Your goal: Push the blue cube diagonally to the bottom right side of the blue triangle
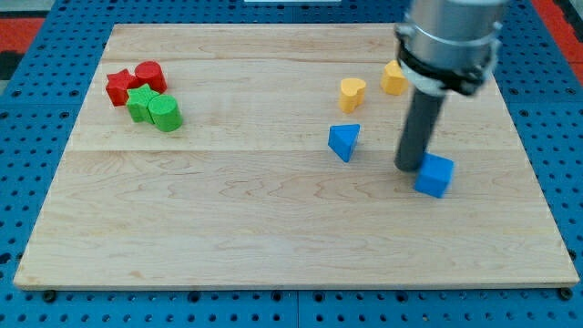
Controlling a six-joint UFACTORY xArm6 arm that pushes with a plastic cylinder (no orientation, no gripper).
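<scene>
Blue cube (434,175), right half of bench (273,228), touching my tip (409,168) on its left. Blue triangle (343,142) near centre. No end effector: 1 bare rod.

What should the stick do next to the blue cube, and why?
Probably only a tiny nudge more toward the view's bottom right. My tip sits against the upper left of the blue cube, which already lies right of and a little below the blue triangle.
</scene>
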